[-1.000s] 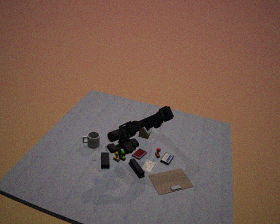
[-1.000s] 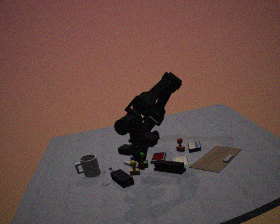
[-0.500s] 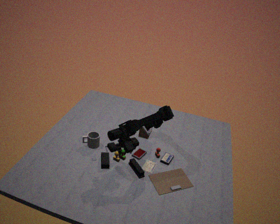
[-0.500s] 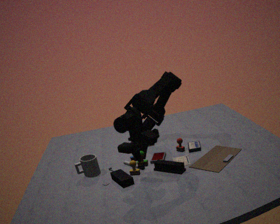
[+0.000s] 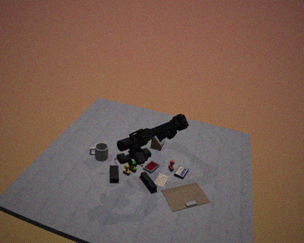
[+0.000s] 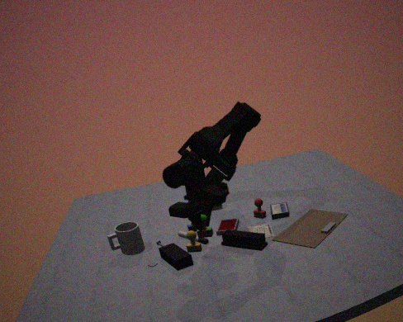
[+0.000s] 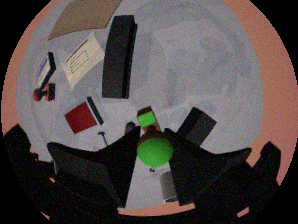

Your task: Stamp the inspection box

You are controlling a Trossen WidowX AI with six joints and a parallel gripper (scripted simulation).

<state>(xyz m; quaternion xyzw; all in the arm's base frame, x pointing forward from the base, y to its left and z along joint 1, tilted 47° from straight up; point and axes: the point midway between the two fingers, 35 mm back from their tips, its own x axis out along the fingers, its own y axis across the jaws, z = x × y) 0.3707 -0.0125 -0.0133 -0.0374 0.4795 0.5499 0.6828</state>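
My gripper (image 5: 133, 160) (image 6: 203, 221) (image 7: 152, 131) is shut on the green-knobbed stamp (image 5: 133, 162) (image 6: 203, 217) (image 7: 155, 151). The stamp is roughly upright and seems slightly above the bench; its exact height is hard to judge, and its lettering is not readable. The red ink pad (image 5: 151, 166) (image 6: 228, 225) (image 7: 81, 117) lies open beside the gripper. The pale card (image 5: 162, 179) (image 6: 267, 228) (image 7: 93, 51) lies past the pad, with a drawn box and lines; I can make out no print in the box. The yellow-knobbed stamp (image 5: 126, 169) (image 6: 192, 235) stands close to the held stamp.
A long black block (image 5: 148, 182) (image 6: 244, 240) (image 7: 118, 57) lies beside the card. A shorter black block (image 5: 114, 174) (image 6: 176, 256) (image 7: 200, 127), a mug (image 5: 101, 152) (image 6: 130, 239), a red stamp (image 5: 172, 165) (image 6: 258, 208), a blue-and-white-topped case (image 5: 181, 171) (image 6: 279, 210) and a brown board (image 5: 183, 194) (image 6: 305, 229) surround.
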